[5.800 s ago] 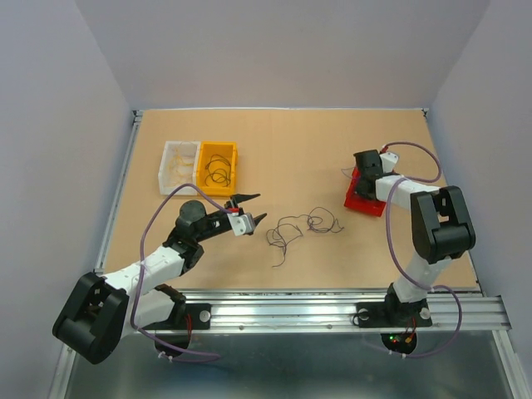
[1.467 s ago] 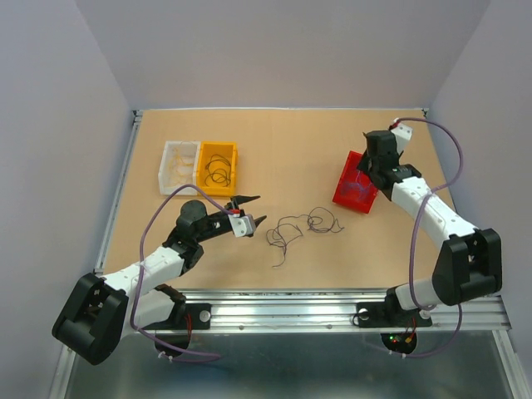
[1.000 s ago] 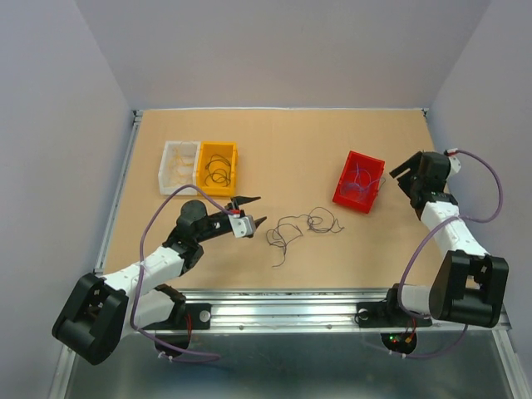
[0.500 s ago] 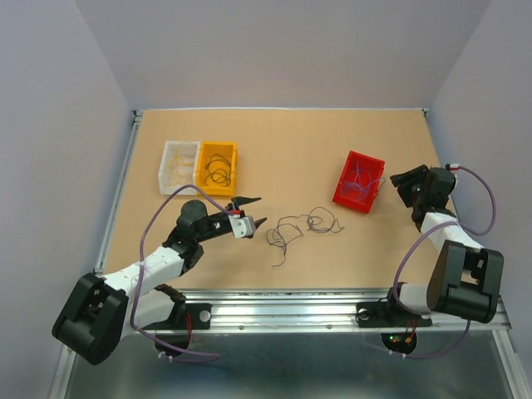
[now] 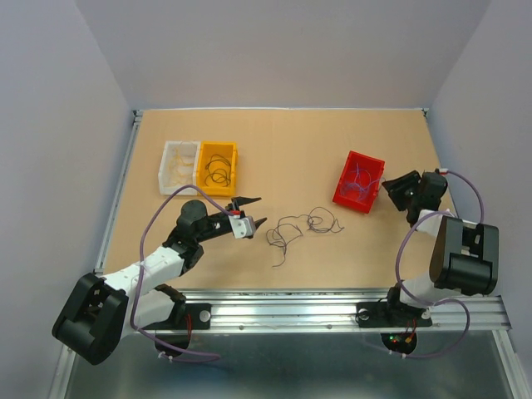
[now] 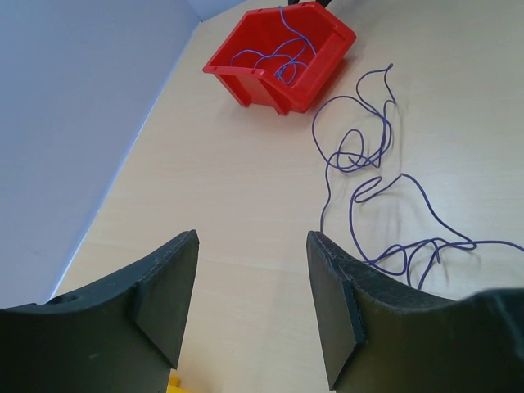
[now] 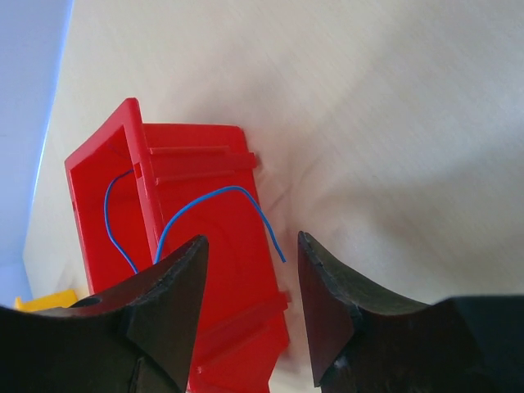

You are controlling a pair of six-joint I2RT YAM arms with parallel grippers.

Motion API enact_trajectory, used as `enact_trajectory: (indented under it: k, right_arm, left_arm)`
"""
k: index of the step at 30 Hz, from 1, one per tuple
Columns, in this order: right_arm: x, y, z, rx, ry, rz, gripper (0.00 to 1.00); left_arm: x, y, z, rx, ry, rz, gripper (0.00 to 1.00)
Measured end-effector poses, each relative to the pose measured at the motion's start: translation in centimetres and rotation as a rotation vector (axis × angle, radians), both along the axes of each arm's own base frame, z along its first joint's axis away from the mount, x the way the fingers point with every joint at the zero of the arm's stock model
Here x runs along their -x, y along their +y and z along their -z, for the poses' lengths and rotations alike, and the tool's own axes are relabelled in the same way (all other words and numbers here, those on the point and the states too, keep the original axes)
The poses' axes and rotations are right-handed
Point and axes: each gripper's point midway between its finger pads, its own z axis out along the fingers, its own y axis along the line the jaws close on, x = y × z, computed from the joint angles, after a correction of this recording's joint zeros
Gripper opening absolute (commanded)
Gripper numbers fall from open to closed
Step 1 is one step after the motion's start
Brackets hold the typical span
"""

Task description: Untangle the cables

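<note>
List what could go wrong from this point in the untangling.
A blue wire hangs over the red bin's rim, right by the open right gripper; it could snag and be dragged out. The cables lie in crossing loops, so the open left gripper may pinch several strands and tighten the tangle.

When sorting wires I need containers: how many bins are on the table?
3: a clear bin at the far left, a yellow bin against its right side, a red bin at the right.

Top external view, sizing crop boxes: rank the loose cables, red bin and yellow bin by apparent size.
1. cables, widest spread.
2. yellow bin and red bin look about alike; I won't rank them.
</note>
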Motion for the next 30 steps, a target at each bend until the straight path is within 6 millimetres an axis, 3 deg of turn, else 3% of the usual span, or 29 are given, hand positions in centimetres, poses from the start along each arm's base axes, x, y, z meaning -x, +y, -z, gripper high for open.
enact_trajectory:
  k: [4, 12, 17, 18, 19, 22, 26, 30]
  right_arm:
    - [-0.4, 0.2, 0.2, 0.003, -0.010, -0.008, 0.54]
    - [-0.8, 1.4, 3.1, -0.013, 0.045, -0.039, 0.51]
    - [-1.8, 1.7, 3.4, -0.006, 0.032, -0.051, 0.19]
    - [-1.9, 1.8, 3.7, -0.005, 0.039, -0.053, 0.06]
    - [-1.8, 1.8, 4.1, -0.008, 0.050, -0.051, 0.01]
    - [-1.9, 1.8, 4.3, -0.002, 0.051, -0.046, 0.01]
    - [-2.0, 1.2, 3.2, 0.029, 0.028, -0.019, 0.01]
    - [-2.2, 0.4, -0.7, 0.103, -0.046, 0.022, 0.01]
  left_arm:
    - [0.0, 0.0, 0.0, -0.001, -0.001, 0.001, 0.66]
    - [0.1, 0.0, 0.0, -0.004, -0.007, 0.007, 0.66]
    - [0.2, -0.1, 0.0, -0.004, -0.009, 0.015, 0.66]
    - [0.2, -0.1, 0.0, -0.004, -0.009, 0.016, 0.66]
    - [0.2, -0.1, 0.0, -0.004, -0.010, 0.017, 0.66]
    - [0.2, -0.1, 0.0, -0.005, -0.012, 0.019, 0.66]
    - [0.2, -0.1, 0.0, -0.006, -0.013, 0.019, 0.66]
    - [0.2, -0.1, 0.0, -0.006, -0.013, 0.019, 0.66]
